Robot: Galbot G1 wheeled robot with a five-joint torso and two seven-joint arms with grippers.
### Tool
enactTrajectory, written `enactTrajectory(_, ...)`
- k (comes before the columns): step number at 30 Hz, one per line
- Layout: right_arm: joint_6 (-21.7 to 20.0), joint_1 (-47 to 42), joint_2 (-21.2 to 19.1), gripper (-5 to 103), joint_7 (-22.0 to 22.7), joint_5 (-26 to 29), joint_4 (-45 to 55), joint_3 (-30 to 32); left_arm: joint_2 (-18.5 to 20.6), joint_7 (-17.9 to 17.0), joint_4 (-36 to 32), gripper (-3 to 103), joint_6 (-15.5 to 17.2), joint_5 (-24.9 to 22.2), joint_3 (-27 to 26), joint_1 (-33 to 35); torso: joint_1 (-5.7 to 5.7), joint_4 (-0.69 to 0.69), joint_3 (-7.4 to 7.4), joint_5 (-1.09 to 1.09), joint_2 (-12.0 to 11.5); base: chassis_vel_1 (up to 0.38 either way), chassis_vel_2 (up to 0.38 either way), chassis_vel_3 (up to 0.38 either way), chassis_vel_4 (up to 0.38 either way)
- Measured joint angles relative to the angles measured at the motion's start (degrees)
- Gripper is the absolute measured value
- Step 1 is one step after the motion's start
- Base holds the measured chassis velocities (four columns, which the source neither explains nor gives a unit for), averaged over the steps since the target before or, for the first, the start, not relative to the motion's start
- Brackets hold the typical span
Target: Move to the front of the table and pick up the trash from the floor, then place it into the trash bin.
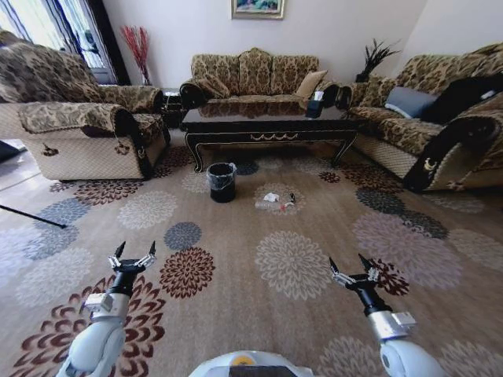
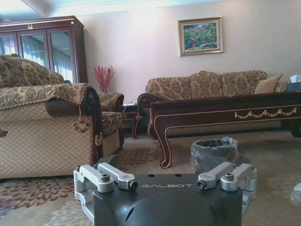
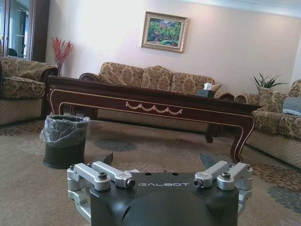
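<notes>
The dark wooden table point(image 1: 267, 129) with gold trim stands across the room between the sofas. On the carpet in front of it lies the trash: a crumpled white paper wad point(image 1: 271, 197) and, just nearer to me, a clear bottle point(image 1: 273, 206) with a red cap. The black trash bin point(image 1: 222, 181), lined with a clear bag, stands to their left. My left gripper point(image 1: 134, 255) and right gripper point(image 1: 352, 267) hover open and empty over the carpet, well short of the trash. The wrist views show the bin point(image 2: 214, 153) point(image 3: 64, 141) and the table point(image 2: 221, 110) point(image 3: 150, 101) ahead.
Patterned sofas flank the table: an armchair point(image 1: 78, 118) on the left, a couch point(image 1: 440, 126) on the right, another sofa point(image 1: 251, 75) behind. A tissue box point(image 1: 315, 104) sits on the table. A dark rod point(image 1: 31, 216) lies at the left. Open carpet separates me from the trash.
</notes>
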Motion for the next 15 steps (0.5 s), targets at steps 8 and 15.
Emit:
enactTrajectory(8,0.0,0.1,-0.1,100,0.0,-0.1,0.0,-0.2,-0.1,0.0,0.0,100,0.0,0.4,0.2,0.1,0.0,0.0,0.02,0.0,0.0,-0.144,0.152,0.148,-0.146)
enactTrajectory(15,0.0,0.1,-0.2,100,0.1,0.0,0.0,-0.1,-0.2,0.0,-0.1,100,0.0,0.7,0.3,0.0,0.0,0.0,0.02,0.0,0.0,-0.172,0.169,0.177,-0.172)
